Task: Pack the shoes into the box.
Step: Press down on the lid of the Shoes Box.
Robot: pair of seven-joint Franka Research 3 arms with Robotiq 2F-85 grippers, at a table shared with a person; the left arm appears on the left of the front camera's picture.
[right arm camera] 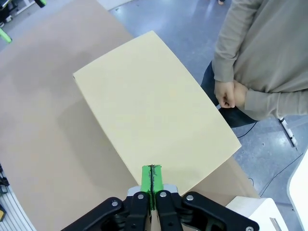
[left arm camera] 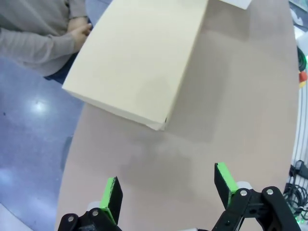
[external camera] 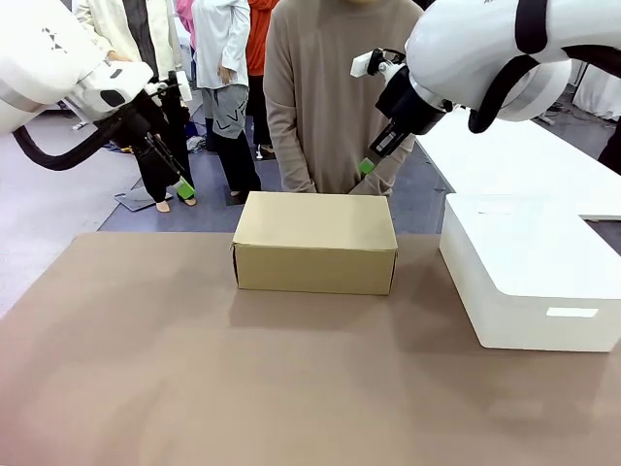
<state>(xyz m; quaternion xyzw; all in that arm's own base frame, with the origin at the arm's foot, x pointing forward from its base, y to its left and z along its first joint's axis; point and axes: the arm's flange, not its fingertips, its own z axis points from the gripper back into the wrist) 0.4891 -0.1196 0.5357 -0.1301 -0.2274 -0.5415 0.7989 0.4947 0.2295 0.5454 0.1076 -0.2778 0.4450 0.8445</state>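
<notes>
The tan cardboard box point(external camera: 315, 243) stands closed at the far middle of the table, its lid down; it also lies in the left wrist view point(left arm camera: 139, 62) and the right wrist view point(right arm camera: 154, 106). The shoes are out of view. My left gripper point(external camera: 184, 189) hangs open high above the table's far left corner, with nothing between its green pads point(left arm camera: 111, 197). My right gripper point(external camera: 367, 165) hovers above the box's far right edge, its pads point(right arm camera: 152, 185) pressed together on nothing.
A larger white box point(external camera: 529, 277) sits at the table's right side. A person in a beige sweater point(external camera: 325, 97) stands behind the tan box with hands clasped point(right arm camera: 226, 95). The brown table point(external camera: 194, 379) is bare in front.
</notes>
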